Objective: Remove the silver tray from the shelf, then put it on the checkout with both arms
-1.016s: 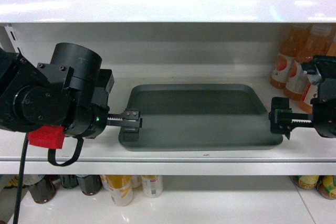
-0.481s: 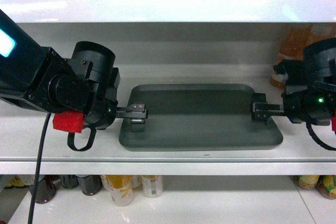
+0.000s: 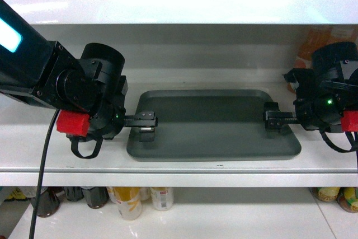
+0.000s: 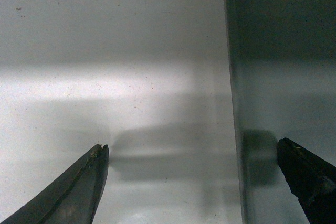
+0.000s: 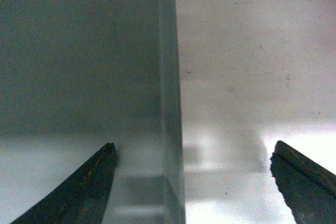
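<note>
The silver tray (image 3: 212, 124) lies flat on the white shelf (image 3: 179, 163), long side toward me. My left gripper (image 3: 146, 122) is at the tray's left end and my right gripper (image 3: 274, 121) at its right end. In the left wrist view the gripper (image 4: 191, 153) is open, its fingers (image 4: 79, 187) straddling the tray's rim (image 4: 233, 103), with shelf on one side and the tray floor (image 4: 283, 77) on the other. The right gripper (image 5: 193, 153) is open the same way across the tray's rim (image 5: 168, 77). Neither grips anything. The checkout is out of view.
Orange bottles (image 3: 306, 54) stand on the shelf behind the right arm. An upper shelf board (image 3: 179, 6) hangs low above the tray, with containers on top. More bottles (image 3: 131, 200) stand on a lower level beneath.
The right gripper has moved left, from beside the tray's right end to over its rim. The left gripper has shifted slightly right onto the left rim. The tray has not moved.
</note>
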{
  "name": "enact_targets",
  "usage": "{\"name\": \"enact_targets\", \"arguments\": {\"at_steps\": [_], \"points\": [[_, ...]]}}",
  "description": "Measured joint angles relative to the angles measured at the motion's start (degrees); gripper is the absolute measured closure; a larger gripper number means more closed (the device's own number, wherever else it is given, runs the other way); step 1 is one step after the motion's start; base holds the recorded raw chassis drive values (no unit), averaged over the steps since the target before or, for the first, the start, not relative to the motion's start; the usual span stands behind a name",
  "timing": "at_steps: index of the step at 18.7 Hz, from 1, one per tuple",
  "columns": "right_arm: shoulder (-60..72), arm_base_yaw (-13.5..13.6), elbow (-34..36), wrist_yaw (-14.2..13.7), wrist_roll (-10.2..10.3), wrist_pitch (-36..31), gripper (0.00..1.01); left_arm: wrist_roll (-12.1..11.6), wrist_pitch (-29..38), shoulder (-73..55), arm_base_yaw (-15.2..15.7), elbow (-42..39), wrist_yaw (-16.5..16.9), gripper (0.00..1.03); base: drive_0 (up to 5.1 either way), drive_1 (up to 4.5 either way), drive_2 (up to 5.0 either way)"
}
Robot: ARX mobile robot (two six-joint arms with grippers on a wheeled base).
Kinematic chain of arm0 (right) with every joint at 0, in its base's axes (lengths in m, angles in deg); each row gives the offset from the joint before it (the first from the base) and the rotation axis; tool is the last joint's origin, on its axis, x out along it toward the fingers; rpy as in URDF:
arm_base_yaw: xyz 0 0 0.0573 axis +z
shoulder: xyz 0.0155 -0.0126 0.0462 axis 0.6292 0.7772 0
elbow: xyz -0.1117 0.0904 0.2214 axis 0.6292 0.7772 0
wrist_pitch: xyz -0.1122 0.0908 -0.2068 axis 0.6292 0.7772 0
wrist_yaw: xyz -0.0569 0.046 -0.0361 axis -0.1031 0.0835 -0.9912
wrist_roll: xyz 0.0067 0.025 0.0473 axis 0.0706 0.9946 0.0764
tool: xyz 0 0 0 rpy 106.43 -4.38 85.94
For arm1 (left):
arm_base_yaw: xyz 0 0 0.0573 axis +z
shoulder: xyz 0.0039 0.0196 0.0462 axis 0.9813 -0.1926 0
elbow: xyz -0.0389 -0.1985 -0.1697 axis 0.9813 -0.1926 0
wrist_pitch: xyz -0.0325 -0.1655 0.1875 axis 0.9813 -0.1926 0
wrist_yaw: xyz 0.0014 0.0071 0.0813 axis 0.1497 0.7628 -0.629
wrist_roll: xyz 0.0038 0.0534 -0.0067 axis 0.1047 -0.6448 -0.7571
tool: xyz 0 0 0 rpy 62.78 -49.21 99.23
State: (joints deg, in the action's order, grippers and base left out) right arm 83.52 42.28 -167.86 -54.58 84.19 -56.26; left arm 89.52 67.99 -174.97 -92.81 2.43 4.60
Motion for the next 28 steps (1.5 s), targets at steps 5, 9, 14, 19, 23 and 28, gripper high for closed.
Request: {"name": "enact_targets", "arguments": {"at_steps": [5,9,14,19,23,28], "points": [[-0.02,0.52,0.35,0.90,-1.11,1.05,0.51,0.61,-3.15,0.13,-0.94,0.02,1.18,0.42,0.0,0.00,0.0],[-1.16,0.76,2.80,0.22,-1.25,0.11,0.85,1.68,-2.01,1.79,-1.20,-3.63,2.45,0.76,0.0,0.00,0.0],[-4.15,0.83,9.29,1.27,0.52,-3.80,0.97,6.67,2.95,5.07,-0.98,-10.67,4.79,1.00,0.0,0.00,0.0],[-11.10,1.66,22.27,1.97,3.63,-10.36,0.97,8.02,7.65,12.07,-1.53,-21.64,2.08,1.00,0.0,0.00,0.0],[-20.83,2.38,34.73,2.64,7.04,-15.67,0.97,5.97,10.45,22.14,-2.56,-30.69,-0.70,1.00,0.0,0.00,0.0],[-36.52,2.71,46.16,3.13,9.68,-19.43,0.98,4.15,11.98,37.38,-4.96,-38.80,-3.19,1.00,0.0,0.00,0.0]]}}
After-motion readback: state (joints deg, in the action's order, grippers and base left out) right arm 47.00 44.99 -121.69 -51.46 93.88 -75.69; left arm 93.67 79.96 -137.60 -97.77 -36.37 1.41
